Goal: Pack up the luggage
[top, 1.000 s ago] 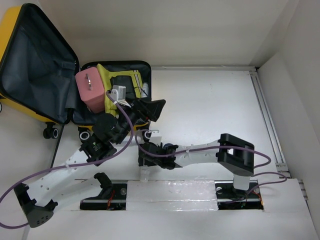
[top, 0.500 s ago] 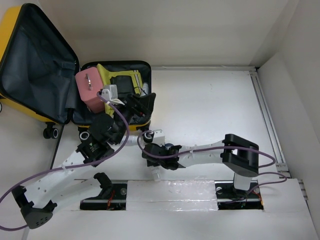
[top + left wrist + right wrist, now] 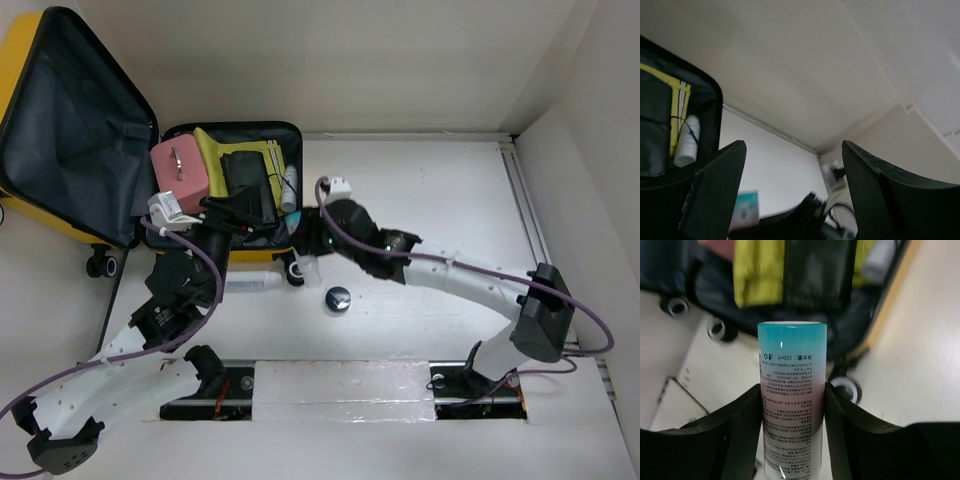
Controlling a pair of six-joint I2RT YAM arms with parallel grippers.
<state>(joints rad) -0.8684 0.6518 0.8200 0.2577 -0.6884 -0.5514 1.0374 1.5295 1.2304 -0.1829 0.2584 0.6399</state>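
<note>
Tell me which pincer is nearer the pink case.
Left. The left pincer hovers over the luggage just beside the pink case; the right pincer holds a bottle outside the luggage's front edge.

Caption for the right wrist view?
Right gripper holds a teal-topped bottle upright before the open yellow suitcase.

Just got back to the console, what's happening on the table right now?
The right gripper holds a teal-topped bottle, carrying it toward the open yellow luggage, which already holds a pink case and yellow-green items. The left gripper hangs over the luggage, jaws open and empty. A round cap lies on the table.
</note>
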